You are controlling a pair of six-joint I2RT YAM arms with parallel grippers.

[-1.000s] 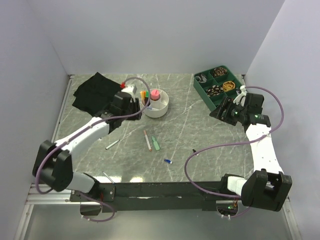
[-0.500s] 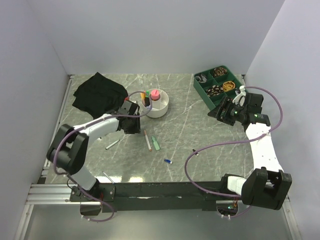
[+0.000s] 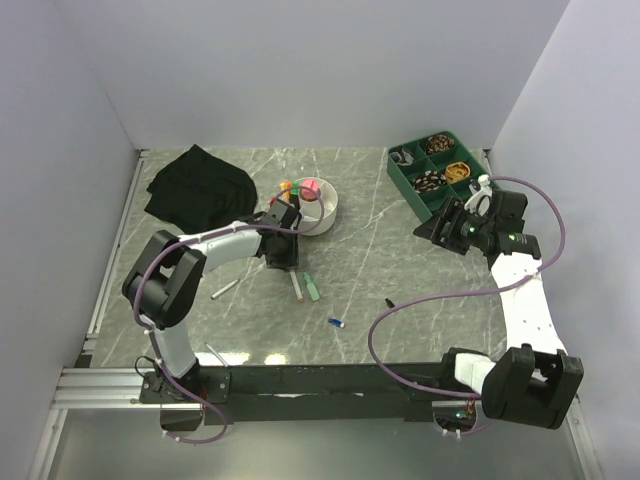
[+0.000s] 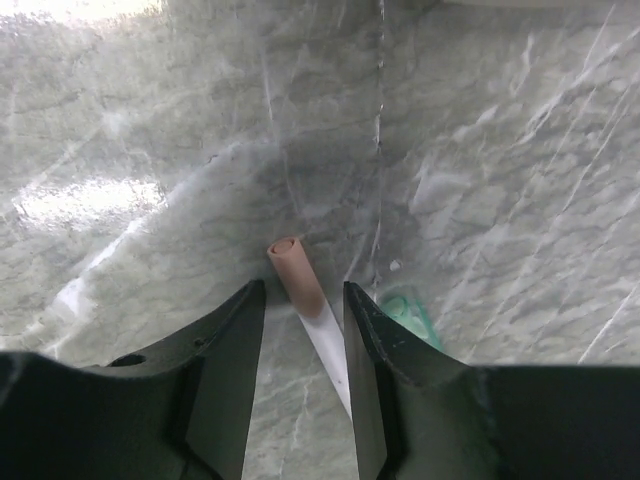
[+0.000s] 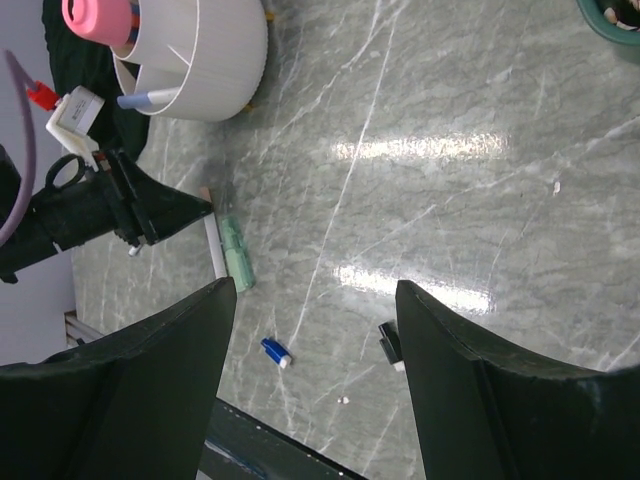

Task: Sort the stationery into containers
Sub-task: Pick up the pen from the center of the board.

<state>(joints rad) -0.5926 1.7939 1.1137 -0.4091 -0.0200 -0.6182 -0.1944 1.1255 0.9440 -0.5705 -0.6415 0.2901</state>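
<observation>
Left hand point(image 4: 302, 290) apart around pen point(image 4: 296, 274) end, small gaps both sides, bowl point(image 3: 325, 222) near at 1 o'clock, right hand point(image 5: 312, 290) apart.

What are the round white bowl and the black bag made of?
The white bowl looks like smooth, hard plastic: it has thin, even walls and a faint sheen. The black bag looks like soft matte fabric: it lies crumpled in floppy folds, without shine.

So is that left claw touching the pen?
No. Left wrist view: left gripper straddles the pen, table showing beside its tip.
</observation>
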